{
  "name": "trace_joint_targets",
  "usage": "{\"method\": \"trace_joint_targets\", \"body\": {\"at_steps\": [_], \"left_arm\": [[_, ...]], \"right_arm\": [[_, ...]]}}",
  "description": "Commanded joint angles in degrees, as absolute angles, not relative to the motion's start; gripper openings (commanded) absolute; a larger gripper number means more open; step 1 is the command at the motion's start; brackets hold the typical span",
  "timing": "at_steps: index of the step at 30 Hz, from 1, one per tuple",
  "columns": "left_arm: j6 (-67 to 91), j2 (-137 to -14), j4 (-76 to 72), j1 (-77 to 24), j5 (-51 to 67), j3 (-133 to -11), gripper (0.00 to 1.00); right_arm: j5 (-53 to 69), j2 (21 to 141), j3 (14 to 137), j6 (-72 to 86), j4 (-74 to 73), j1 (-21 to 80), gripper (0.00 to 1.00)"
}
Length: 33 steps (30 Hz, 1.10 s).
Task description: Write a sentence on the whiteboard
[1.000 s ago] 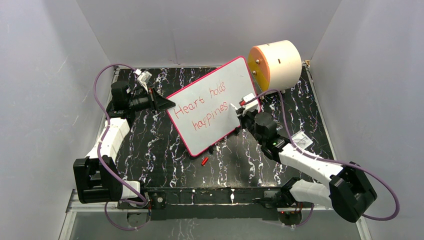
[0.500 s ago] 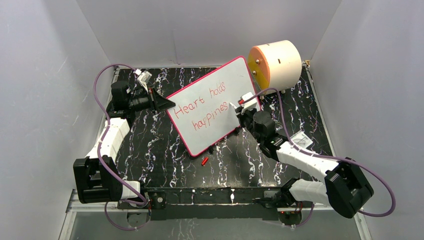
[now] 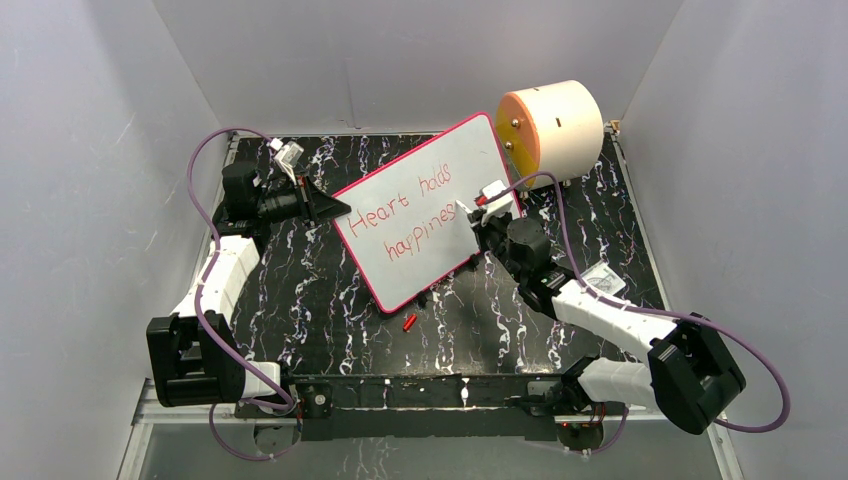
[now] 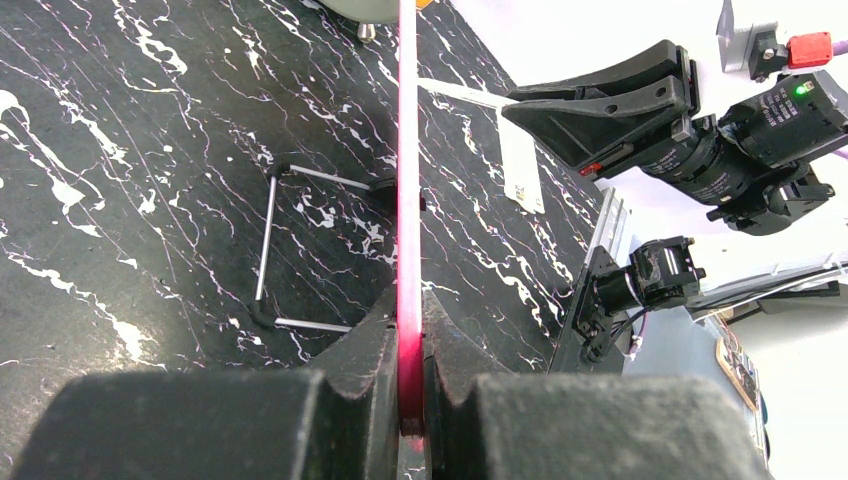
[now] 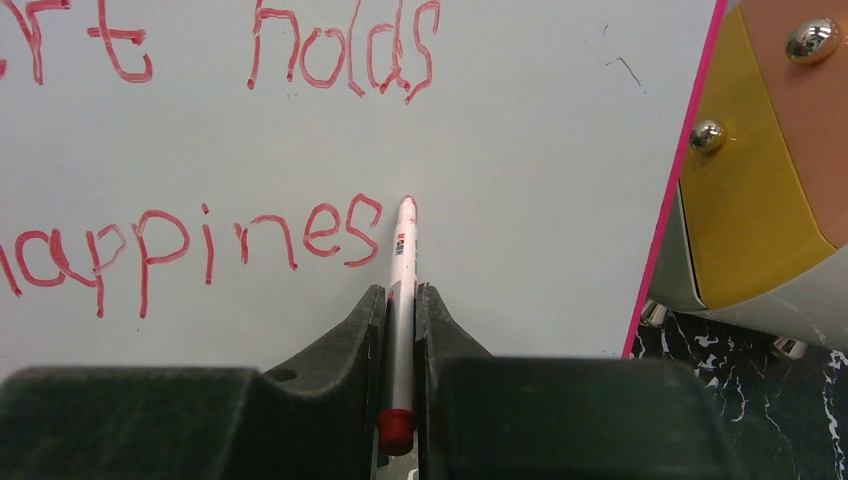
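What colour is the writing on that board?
Red. The writing shows best in the right wrist view.

My right claw (image 3: pixel 468 211) has crept a little toward eleven o'clock in the overhead view. It has carried the slim white marker with the red tip (image 5: pixel 401 245) up along the large flat white whiteboard with its thin pink-red rim (image 3: pixel 440 165). In my wrist view the tip now sits just beside the last letter of the red handwritten sentence (image 3: pixel 408 222), at that letter's two o'clock. Behind, my right arm's black elbow block (image 3: pixel 690 378) has swung slightly toward nine o'clock. The purple cable (image 3: pixel 772 400) looped round it has drawn in too.
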State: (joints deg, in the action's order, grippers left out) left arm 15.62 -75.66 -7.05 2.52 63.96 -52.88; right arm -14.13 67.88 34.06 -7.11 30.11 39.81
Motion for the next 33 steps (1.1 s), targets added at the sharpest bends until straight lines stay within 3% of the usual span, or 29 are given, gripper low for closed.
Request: {"method": "trace_joint_targets", "body": {"at_steps": [1, 33], "left_arm": [[14.15, -76.54, -3.96, 1.87, 65.56, -53.35, 0.0], [14.24, -76.32, -3.96, 1.81, 65.56, -53.35, 0.0]], "right_arm": [[-11.61, 67.06, 36.92, -7.48, 31.36, 39.68, 0.0], [-14.65, 65.12, 35.6, -7.57, 22.27, 39.67, 0.0]]}}
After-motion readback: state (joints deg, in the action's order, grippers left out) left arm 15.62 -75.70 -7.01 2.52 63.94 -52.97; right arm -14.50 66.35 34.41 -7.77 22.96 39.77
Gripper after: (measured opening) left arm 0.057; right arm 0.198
